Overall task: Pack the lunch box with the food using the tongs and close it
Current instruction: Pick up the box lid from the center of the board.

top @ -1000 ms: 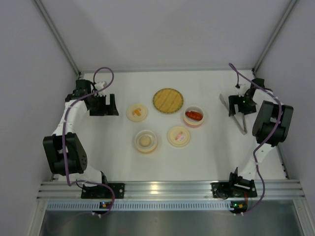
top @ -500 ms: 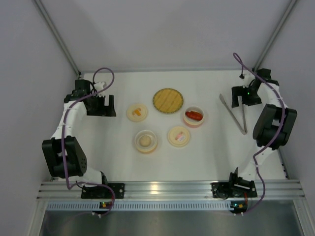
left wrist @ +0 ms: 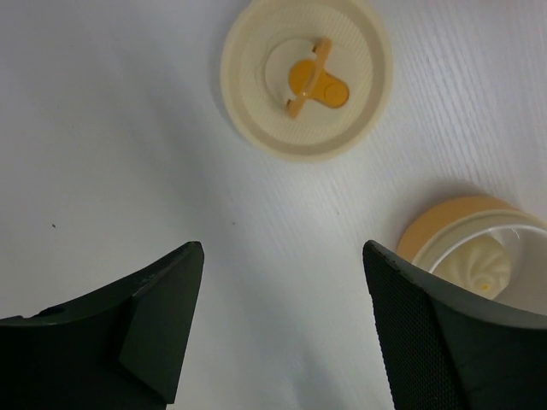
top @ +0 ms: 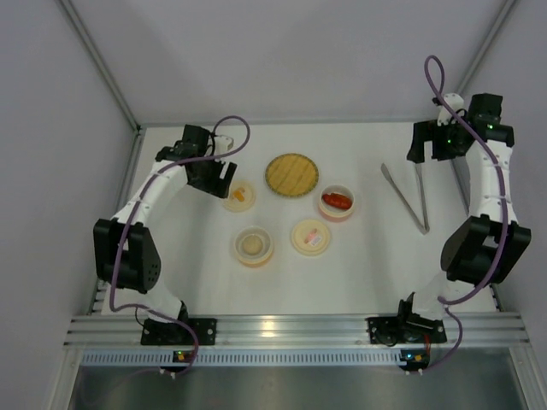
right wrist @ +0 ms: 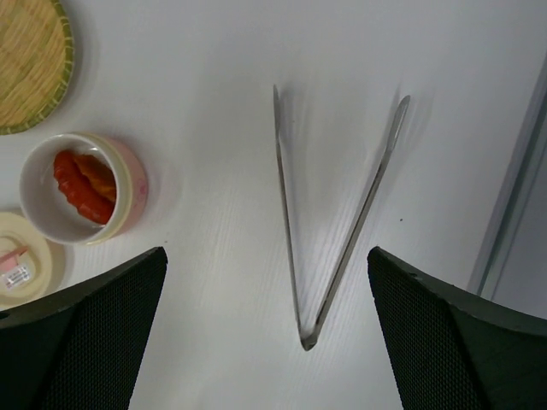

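Observation:
The lunch box lies in parts: a pink bowl (top: pixel 337 202) (right wrist: pixel 128 184) with red sausage pieces (right wrist: pixel 81 181), an orange-based bowl (top: pixel 253 245) (left wrist: pixel 427 224) holding the cream-white ball (left wrist: pixel 479 258), and two cream lids (top: pixel 238 195) (top: pixel 310 237). The silver tongs (top: pixel 406 196) (right wrist: pixel 308 337) lie spread in a V on the table, untouched. My right gripper (top: pixel 434 147) (right wrist: pixel 267 256) hangs open high above them, towards the back. Just left of the orange-marked lid (left wrist: pixel 306 79), my left gripper (top: pixel 224 178) (left wrist: pixel 280 256) is open over bare table with nothing between its fingers.
A round woven plate (top: pixel 291 174) (right wrist: pixel 30 60) sits at the back centre. A metal frame rail (right wrist: pixel 513 171) runs along the table's right edge, close to the tongs. White walls close in the back and both sides.
My left arm has swung right from the far left edge to the orange-marked lid. My right gripper has risen and drawn back from the tongs, which stay lying on the table.

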{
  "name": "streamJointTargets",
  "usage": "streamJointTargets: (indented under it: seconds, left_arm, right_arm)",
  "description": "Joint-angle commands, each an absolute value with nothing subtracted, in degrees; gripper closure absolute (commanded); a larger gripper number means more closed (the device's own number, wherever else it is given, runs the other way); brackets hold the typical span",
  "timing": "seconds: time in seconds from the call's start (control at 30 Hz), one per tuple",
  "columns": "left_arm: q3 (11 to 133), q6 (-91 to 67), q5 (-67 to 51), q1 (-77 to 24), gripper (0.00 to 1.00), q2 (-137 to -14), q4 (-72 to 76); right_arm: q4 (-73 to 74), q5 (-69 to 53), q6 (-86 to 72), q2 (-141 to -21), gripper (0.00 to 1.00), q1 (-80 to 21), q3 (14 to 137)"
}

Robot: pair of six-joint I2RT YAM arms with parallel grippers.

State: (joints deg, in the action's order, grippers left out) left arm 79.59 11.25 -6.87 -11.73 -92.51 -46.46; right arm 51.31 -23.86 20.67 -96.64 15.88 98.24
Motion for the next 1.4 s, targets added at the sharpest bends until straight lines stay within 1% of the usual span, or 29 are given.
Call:
streamJointTargets:
  seconds: [0.0,0.2,0.57,0.67,0.8,1.0,1.2,1.27,1.37]
  left_arm:
    - [85.9,10.1,-6.2,-12.2,0.20,-98.5,-47.2]
    - [94.8,9.7,-6.1,-13.4,0.28,-108.4,-51.8]
    - [97.2,9.4,-4.7,-15.5,0.30,-114.2,-52.0]
    - [98.5,9.6,-4.0,-15.7,0.33,-116.1,-52.2]
    - [101.1,8.9,-2.6,-15.6,0.38,-118.6,-52.3]
    - [105.3,8.3,-3.6,-15.6,0.42,-122.0,-53.8]
    - [106.6,8.2,-3.7,-15.6,0.55,-124.2,-54.8]
    - [106.6,7.9,-4.1,-15.7,0.58,-124.4,-54.8]
    - [107.0,7.8,-4.7,-15.7,0.58,-124.8,-55.7]
  right_arm:
    - [54.5,-28.3,19.4,-91.6,0.01,15.5,94.8]
    - [53.9,-28.7,20.3,-88.1,0.01,15.5,89.4]
    - [53.3,-28.7,20.3,-89.6,0.01,15.5,87.9]
    - [53.2,-28.6,20.4,-89.8,0.01,15.5,87.9]
    - [53.0,-28.4,20.4,-89.9,0.01,15.5,87.4]
    - [52.7,-28.1,20.5,-90.1,0.01,15.5,86.8]
    - [52.7,-27.8,20.9,-90.0,0.01,15.6,86.7]
    - [52.6,-27.5,21.0,-89.9,0.01,15.6,86.7]
    - [52.4,-27.5,21.0,-89.9,0.01,15.6,86.7]
